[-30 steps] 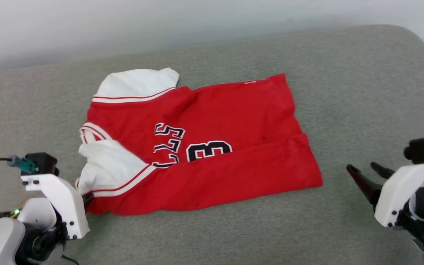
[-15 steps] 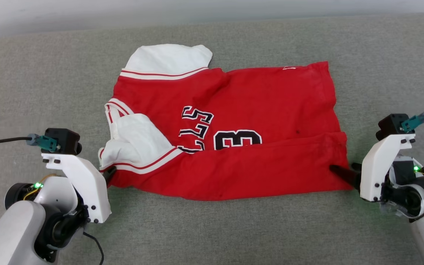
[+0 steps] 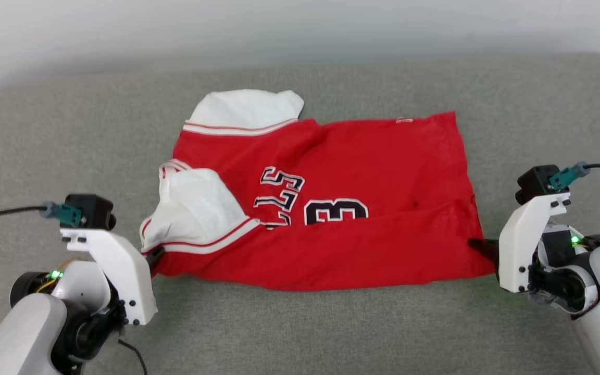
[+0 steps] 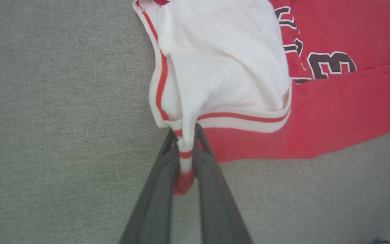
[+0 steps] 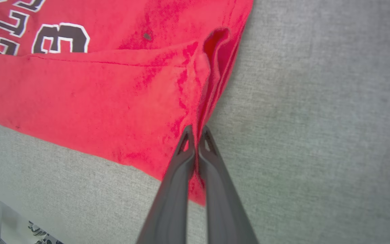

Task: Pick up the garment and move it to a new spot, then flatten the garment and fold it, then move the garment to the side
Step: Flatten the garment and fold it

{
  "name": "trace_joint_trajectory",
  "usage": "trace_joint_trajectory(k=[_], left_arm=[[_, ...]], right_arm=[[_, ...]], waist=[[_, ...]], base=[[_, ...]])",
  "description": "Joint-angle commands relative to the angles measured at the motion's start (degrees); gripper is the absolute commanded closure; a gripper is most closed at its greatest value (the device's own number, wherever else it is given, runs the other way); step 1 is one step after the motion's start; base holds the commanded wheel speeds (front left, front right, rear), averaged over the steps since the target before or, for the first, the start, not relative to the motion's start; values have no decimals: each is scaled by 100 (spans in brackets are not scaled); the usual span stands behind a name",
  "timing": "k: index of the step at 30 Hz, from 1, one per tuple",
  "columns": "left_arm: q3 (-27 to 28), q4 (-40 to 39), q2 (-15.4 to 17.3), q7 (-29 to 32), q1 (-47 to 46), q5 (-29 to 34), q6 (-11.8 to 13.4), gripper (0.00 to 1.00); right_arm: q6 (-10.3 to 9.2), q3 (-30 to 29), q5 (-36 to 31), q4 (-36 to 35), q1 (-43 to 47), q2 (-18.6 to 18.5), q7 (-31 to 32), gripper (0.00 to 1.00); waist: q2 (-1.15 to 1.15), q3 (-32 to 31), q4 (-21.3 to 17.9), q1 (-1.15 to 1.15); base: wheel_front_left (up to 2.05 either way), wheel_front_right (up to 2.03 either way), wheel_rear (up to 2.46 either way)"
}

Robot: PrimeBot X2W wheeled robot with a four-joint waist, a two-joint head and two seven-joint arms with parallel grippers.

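Right, the garment lies spread across the middle of the grey cushion in the head view, lettering side up, collar end toward nine o'clock and hem toward three. The far sleeve, white, sticks out flat at eleven o'clock. The near sleeve, white too, is folded in over the red body at nine. Along the six o'clock edge a long red band is turned up over the body, and its edge cuts across the bottom of the black letters and the number.

Now the left gripper, at eight o'clock of the garment: in its wrist view both dark fingers are squeezed on a bunched strip of striped trim at the near sleeve's corner, a red tip poking out between them.

Over at four o'clock, the right gripper is on the hem corner. Its wrist view has the two fingers pressed together with a thin edge of red fabric nipped between them. Just past the tips, at twelve o'clock, the hem puckers into a small open fold.
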Motion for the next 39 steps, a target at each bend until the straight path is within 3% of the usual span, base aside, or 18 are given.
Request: trace_joint_trajectory(k=[1,11,18,19,20,21,22,23,33,39], left_arm=[[29,11,42,-13,129,-27,-11,100],[90,-138,236,5,1008,-212,169,100],[238,-192,244,-15,1854,-533,373,100],[234,-169,228,-28,1916,-557,367,100],[238,-139,202,-75,1931,-571,353,100],[256,-98,154,-138,1918,-585,357,84],[237,-42,110,-165,1892,-585,345,22],[214,12,82,-197,1840,-547,324,0],[453,72,17,-1192,999,129,443,0],[617,187,51,-1656,217,521,581,0]], right_arm=[[-2,56,4,-112,77,-59,-36,100],[-2,185,47,-597,798,-90,-34,100],[-2,-90,-15,-757,1607,-23,-22,100],[-2,-131,-13,-721,1696,28,-59,98],[-2,-166,-41,-706,1751,66,-159,55],[-2,-194,-80,-697,1791,94,-274,0],[-2,-199,-75,-679,1856,135,-366,0],[-2,-187,-92,-700,1899,165,-497,0],[-2,-448,-814,-1419,1976,196,-2685,0],[-2,-752,-1324,-1878,1747,393,-3537,0]], waist=[[0,-306,-24,0],[0,-1177,-46,0],[0,-1304,-90,0],[0,-1295,-93,0],[0,-1280,-95,0],[0,-1264,-93,0],[0,-1249,-95,0],[0,-1235,-101,0],[0,-1049,-451,0],[0,-617,-894,0]], base=[[0,0,0],[0,0,0],[0,0,0],[0,0,0],[0,0,0],[0,0,0],[0,0,0],[0,0,0],[0,0,0],[0,0,0]])
